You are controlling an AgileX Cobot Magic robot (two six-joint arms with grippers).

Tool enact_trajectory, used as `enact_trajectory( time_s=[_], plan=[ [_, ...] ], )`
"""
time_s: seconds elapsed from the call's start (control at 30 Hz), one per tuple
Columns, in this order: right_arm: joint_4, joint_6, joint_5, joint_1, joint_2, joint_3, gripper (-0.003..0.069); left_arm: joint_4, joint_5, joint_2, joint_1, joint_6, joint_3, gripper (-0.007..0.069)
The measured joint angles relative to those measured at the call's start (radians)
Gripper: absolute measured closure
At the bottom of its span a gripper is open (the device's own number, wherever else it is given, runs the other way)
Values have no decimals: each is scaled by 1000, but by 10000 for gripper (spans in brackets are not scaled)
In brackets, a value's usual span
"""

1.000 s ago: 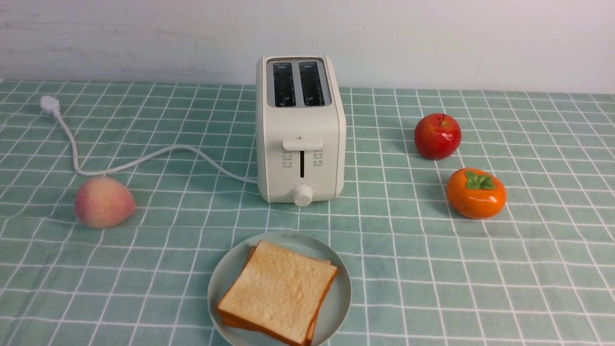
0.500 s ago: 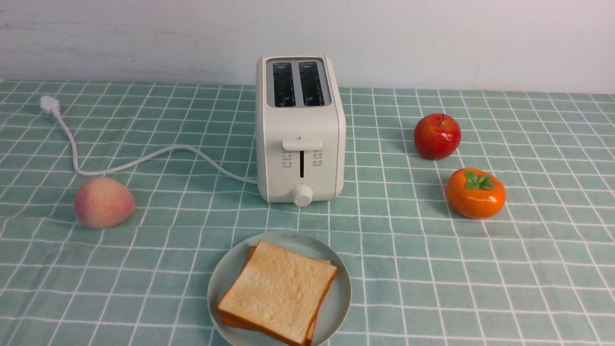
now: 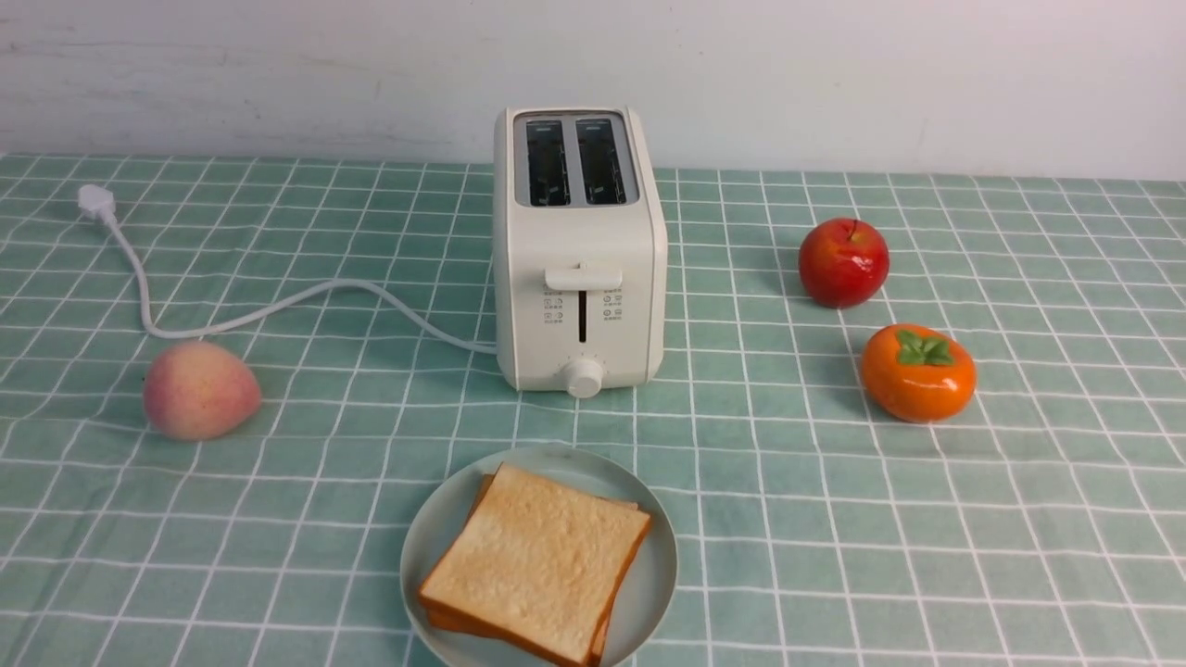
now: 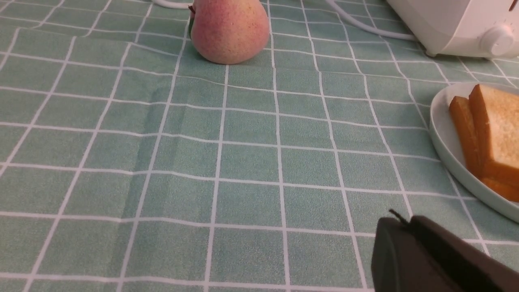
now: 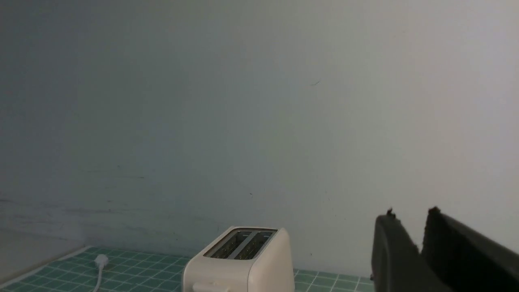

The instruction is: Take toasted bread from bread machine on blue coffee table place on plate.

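We seeing both slices of toasted bread (image 3: 537, 560) stacked on plate (image 3: 649, 593), just in front of bread machine (image 3: 579, 250); slots looking empty. Left gripper (image 4: 405, 227) low, near plate, nearer arm; fingers looking together. Right gripper (image 5: 409, 227) raised in front, fingers slightly apart.

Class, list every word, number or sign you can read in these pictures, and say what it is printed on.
None can be read.
Bread machine: small icons with tiny captions beside the lever slot, too small to read.
Dial marks above its knob: dots only, no numbers legible.
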Motion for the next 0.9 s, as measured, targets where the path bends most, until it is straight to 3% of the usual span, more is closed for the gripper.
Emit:
enact_trajectory(
  time_s=[0.1, 0.2, 0.53, 0.7, 0.9],
  plan=[
    [126, -137, 31, 0, 0, 1, 527, 0, 0, 0, 0, 0, 0, 604],
    [178, -195, 76, 0, 1, 1, 524, 0, 1, 0, 0, 0, 0, 604],
    [187, -208, 281, -8, -40, 56, 514, 0, 3, 0, 0, 0, 0, 592],
    [184, -208, 298, -107, -67, 186, 510, 0, 3, 0, 0, 0, 0, 587],
    [170, -210, 330, -336, -90, 389, 500, 0, 3, 0, 0, 0, 0, 582]
  ],
)
